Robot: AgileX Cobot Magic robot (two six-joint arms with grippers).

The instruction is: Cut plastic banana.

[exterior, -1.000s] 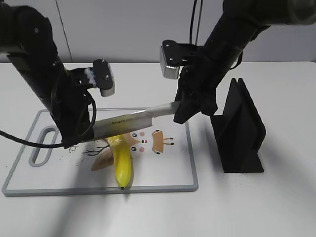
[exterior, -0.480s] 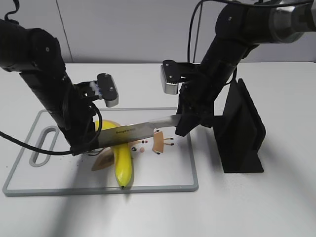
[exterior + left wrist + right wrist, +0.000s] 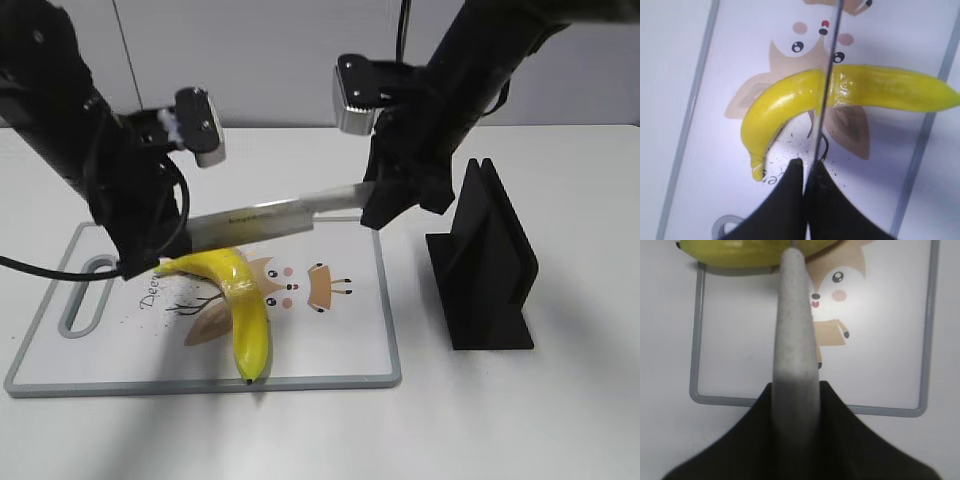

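Exterior view shows me both pincers pinching one knife [image 3: 265,217]: my right pincer [image 3: 372,205] on the handle, my left pincer [image 3: 165,245] clamped on the blade tip, so the blade stays level. The plastic banana [image 3: 238,305] lies uncut on the cutting board [image 3: 350,340] on the table [image 3: 560,410], just below the blade between the two pincers, which I judge is lined up for a downward press.

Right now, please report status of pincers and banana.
Both pincers shut on knife, blade above board. Plastic banana uncut on cutting board. Nothing blocking.
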